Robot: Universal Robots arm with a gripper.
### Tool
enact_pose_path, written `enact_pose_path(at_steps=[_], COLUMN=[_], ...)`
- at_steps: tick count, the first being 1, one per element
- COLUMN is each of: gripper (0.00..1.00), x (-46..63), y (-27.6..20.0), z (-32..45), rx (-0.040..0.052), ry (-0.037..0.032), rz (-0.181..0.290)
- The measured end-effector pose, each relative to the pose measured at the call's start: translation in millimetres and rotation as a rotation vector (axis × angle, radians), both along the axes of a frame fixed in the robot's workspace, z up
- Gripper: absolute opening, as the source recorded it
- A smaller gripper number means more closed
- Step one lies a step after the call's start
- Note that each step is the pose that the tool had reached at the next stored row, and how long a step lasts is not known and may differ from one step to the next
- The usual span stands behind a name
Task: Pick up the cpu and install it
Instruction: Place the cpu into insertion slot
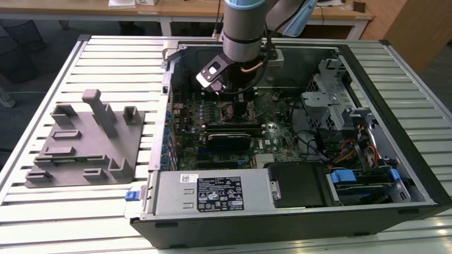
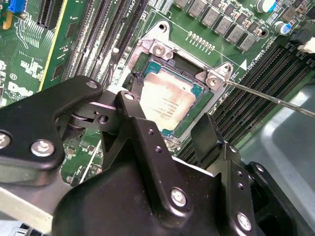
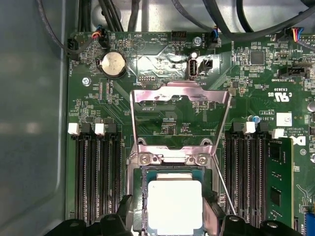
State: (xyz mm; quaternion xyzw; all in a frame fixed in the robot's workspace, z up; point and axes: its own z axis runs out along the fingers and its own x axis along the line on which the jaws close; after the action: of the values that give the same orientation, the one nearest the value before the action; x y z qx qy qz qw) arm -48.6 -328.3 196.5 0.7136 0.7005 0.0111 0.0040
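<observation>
In the exterior view I see the arm (image 1: 244,32) reaching into the open computer case (image 1: 282,227), with the grey tray (image 1: 71,159) on the exterior view's left. The wrist views show more: the cpu (image 2: 170,101) lies in its socket (image 2: 183,61), and the load plate (image 3: 179,88) is raised. The gripper (image 2: 167,118) is spread, and its fingers (image 2: 209,137) stand at the two sides of the cpu.

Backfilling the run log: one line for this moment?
phase: install | gripper: low over socket | cpu: flat in socket | load plate: swung open | grip: cannot tell
</observation>
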Motion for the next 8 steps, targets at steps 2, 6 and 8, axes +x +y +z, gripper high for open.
enact_pose_path(at_steps=[2, 6, 8], gripper=[0.59, 0.49, 0.49], x=[-0.2, -0.5, -0.5], y=[0.0, 0.0, 0.1], z=[-0.3, -0.7, -0.9], rx=[-0.0002, -0.0007, -0.0066], ry=[0.0001, 0.0003, -0.0003], rz=[0.000, 0.000, 0.000])
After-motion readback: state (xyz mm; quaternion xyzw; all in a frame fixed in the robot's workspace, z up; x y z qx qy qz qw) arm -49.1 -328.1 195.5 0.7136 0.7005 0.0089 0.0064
